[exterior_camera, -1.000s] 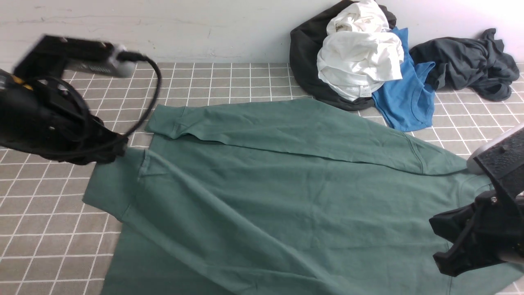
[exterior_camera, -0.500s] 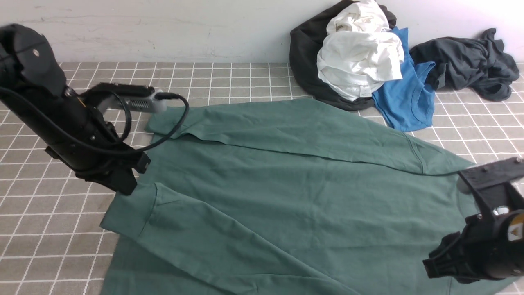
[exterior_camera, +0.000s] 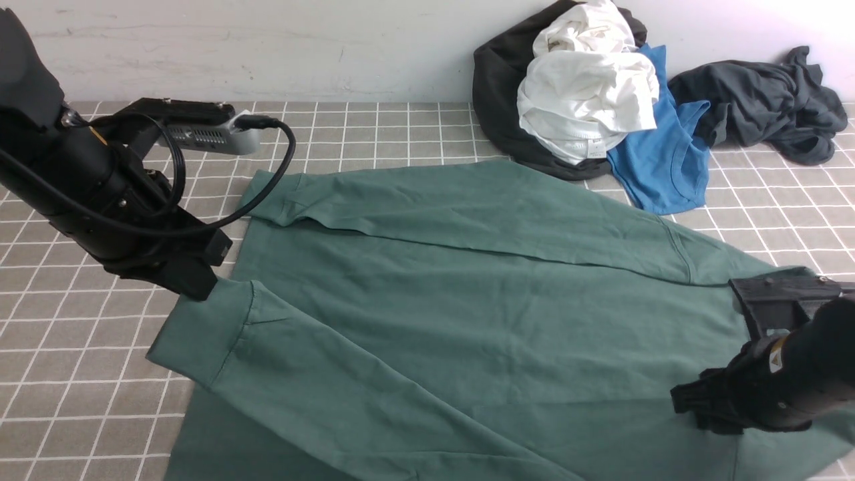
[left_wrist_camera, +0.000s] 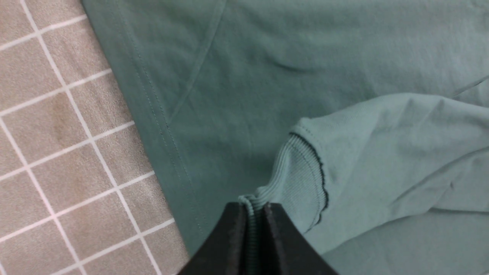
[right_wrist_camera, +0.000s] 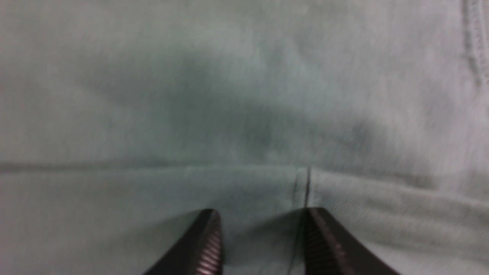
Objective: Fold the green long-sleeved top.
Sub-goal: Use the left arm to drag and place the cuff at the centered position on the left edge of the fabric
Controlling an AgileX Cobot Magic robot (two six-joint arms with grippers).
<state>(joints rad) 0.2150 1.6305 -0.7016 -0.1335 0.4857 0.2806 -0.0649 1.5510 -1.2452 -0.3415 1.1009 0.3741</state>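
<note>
though a small tag (exterior_camera: pixel 592 149) shows on the white shirt (exterior_camera: pixel 588 87) in the far pile, we cannot read it. we see the green top (exterior_camera: pixel 467 300) spread on the checked cloth (exterior_camera: pixel 374 133), sleeves laid across its body. our left claw (left_wrist_camera: pixel 254 209) is clamped on a ribbed cuff (left_wrist_camera: pixel 298 172). our right claw (right_wrist_camera: pixel 259 233) stands with jaws apart over the fabric. a blue top (exterior_camera: pixel 668 160) and black garment (exterior_camera: pixel 497 100) lie just beside its far edge.
</note>
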